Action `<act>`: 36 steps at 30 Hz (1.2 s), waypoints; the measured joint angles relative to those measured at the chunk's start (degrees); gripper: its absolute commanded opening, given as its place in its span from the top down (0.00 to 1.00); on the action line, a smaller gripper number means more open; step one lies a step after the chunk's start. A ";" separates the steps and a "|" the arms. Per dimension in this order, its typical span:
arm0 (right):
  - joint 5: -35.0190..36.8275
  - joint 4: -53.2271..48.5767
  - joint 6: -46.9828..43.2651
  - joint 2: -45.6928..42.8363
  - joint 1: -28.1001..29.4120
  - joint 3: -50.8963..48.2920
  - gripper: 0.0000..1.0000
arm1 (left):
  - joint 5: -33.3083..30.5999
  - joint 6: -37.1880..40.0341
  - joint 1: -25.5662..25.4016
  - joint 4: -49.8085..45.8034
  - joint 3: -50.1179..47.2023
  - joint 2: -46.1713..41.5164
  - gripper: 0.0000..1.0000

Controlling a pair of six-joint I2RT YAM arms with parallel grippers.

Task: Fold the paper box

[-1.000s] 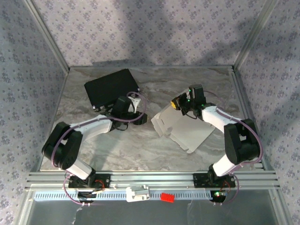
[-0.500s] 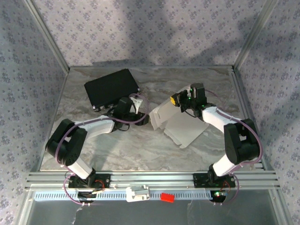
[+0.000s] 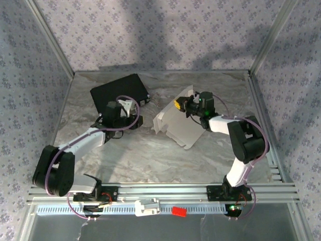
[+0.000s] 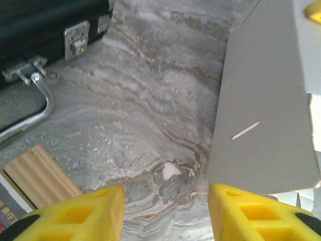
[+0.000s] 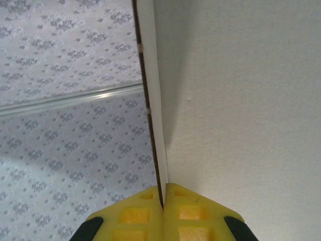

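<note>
While paper box (image 3: 176, 128) tilts up over tabletop (image 3: 150, 163) mid-right, right tool (image 3: 179, 104) pinches its upper far edge, fingers (image 5: 193, 211) closed tight on cardboard. Open, empty left tool (image 3: 128, 108) hovers over bare marble left of box. Behind it, black case (image 3: 118, 93) lies at far left.

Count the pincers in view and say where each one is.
2. The left pincer hovers open over the table beside the black case's near edge, holding nothing. The right pincer is shut on a raised edge of the paper box, mid-table.
</note>
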 measured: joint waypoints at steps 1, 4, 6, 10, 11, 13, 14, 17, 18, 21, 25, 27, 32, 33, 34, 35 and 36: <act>-0.26 1.66 0.00 0.39 0.00 -0.76 1.00 | 0.13 0.07 0.00 0.02 -0.22 0.37 0.53; -1.55 6.16 -0.04 1.29 -0.24 -2.34 1.00 | 1.25 1.07 -0.02 0.98 -0.63 2.34 0.54; -2.64 8.68 -0.02 1.77 -0.59 -2.93 1.00 | 2.47 2.38 -0.31 2.67 -1.22 3.96 0.54; -4.17 12.09 0.04 2.67 -0.98 -3.85 1.00 | 4.39 5.53 -2.99 5.16 -1.84 7.26 0.53; -4.44 12.74 0.20 2.93 -0.98 -4.02 1.00 | 4.74 6.08 -3.85 5.73 -1.84 7.98 0.53; -4.74 13.66 0.24 3.17 -1.09 -4.31 1.00 | 5.44 6.75 -5.33 7.76 -2.47 8.76 0.52; -4.96 13.97 0.37 3.23 -1.09 -4.39 1.00 | 5.68 6.95 -5.79 9.01 -3.06 8.85 0.52; -5.46 14.53 0.44 3.50 -1.09 -4.42 1.00 | 5.81 7.61 -6.43 12.94 -5.03 9.01 0.51; -5.62 14.67 0.46 3.61 -1.09 -4.42 1.00 | 5.81 8.00 -6.47 13.90 -5.31 9.38 0.51; -5.70 15.02 0.83 3.89 -1.09 -4.42 1.00 | 6.29 8.90 -6.51 16.39 -5.27 11.06 0.51; -6.05 15.04 1.31 3.91 -1.25 -4.39 1.00 | 7.96 9.53 -6.54 17.84 -4.57 13.46 0.51; -6.03 15.04 1.53 3.93 -1.25 -4.33 1.00 | 8.85 9.81 -6.75 18.03 -3.56 14.21 0.51; -6.05 15.87 2.36 4.90 -1.51 -3.32 1.00 | 9.66 10.05 -8.44 18.93 -2.08 14.47 0.50; -6.08 15.98 2.56 5.22 -1.51 -3.10 1.00 | 9.64 9.99 -8.83 19.21 -2.05 14.47 0.50; -6.08 16.11 2.69 5.46 -1.51 -3.02 1.00 | 9.57 9.86 -9.18 19.34 -2.03 14.47 0.50; -6.05 16.28 2.80 5.62 -1.38 -2.97 1.00 | 9.38 9.60 -9.46 19.34 -1.97 14.51 0.50; -6.05 16.41 2.97 5.73 -1.29 -2.95 1.00 | 9.20 9.25 -9.73 19.37 -1.86 14.62 0.49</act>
